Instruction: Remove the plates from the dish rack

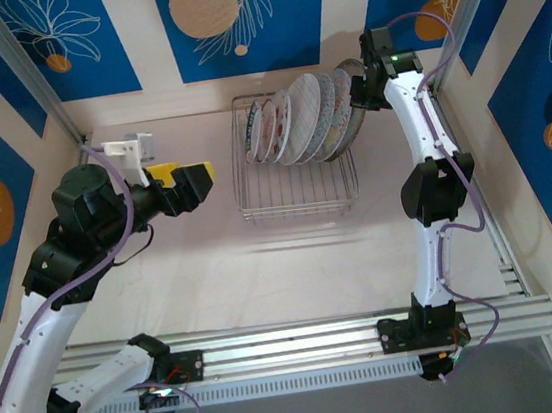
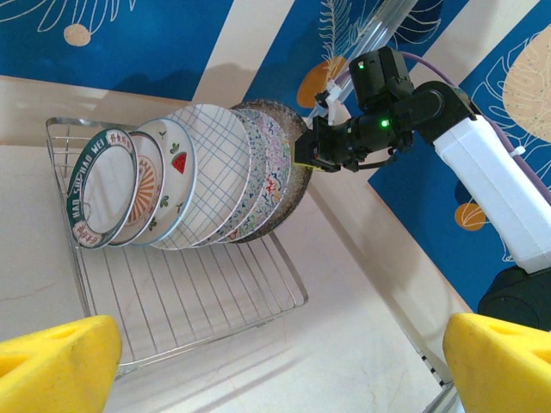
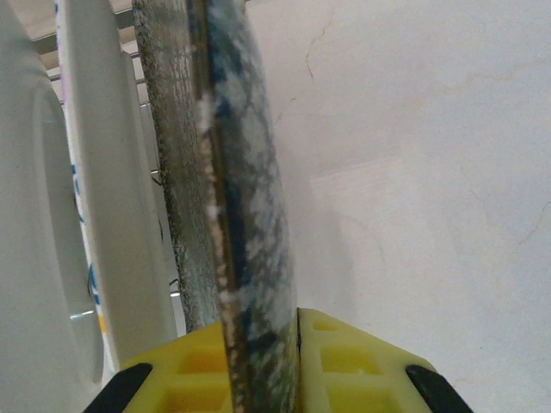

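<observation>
A pale cream table point(image 1: 265, 278) with faint hairline veining fills the workspace. The walls point(image 1: 243, 19) around it are cream with deep blue panels bearing white leaf outlines and orange discs. Aluminium rails point(image 1: 303, 344) run along the near edge.

The dish rack point(image 1: 295, 199), a silver wire basket, sits at the far middle of the table. The plates point(image 1: 300, 118) stand on edge in a row across its far half, leaning towards the right. A green-rimmed plate point(image 2: 102, 185) is at the left end.

The right gripper point(image 2: 312, 153) is at the far right end of the row. Its yellow fingers are clamped on the rim of the speckled plate point(image 3: 232, 172). The left gripper point(image 1: 198, 184) hovers just left of the rack with its yellow fingers spread wide, holding nothing.
</observation>
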{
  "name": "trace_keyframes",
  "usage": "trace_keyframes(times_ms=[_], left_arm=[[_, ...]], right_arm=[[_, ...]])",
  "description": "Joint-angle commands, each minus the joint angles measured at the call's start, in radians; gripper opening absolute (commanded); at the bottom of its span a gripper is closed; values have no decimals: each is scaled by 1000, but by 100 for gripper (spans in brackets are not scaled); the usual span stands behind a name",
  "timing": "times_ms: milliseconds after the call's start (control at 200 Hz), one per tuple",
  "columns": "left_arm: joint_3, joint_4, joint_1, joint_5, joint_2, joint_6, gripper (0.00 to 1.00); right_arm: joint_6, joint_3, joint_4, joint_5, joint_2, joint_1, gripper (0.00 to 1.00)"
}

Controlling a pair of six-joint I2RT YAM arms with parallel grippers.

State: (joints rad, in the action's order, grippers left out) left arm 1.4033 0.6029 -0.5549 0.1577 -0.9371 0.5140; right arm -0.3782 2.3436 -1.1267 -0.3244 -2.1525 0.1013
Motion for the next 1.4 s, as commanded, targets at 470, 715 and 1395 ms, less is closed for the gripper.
trace_keyframes(times_ms=[470,715,1395], left_arm=[[-13,-14,-11,19,25,14,97],[-33,-23,-10,23,29,23,97],[-59,-77,-10,49,13,42,97]], right_arm=[[-60,70,-19,-149,98,46,0],[-63,98,-49,-216,140,47,0],[-69,93,-100,-329,285,35,0]])
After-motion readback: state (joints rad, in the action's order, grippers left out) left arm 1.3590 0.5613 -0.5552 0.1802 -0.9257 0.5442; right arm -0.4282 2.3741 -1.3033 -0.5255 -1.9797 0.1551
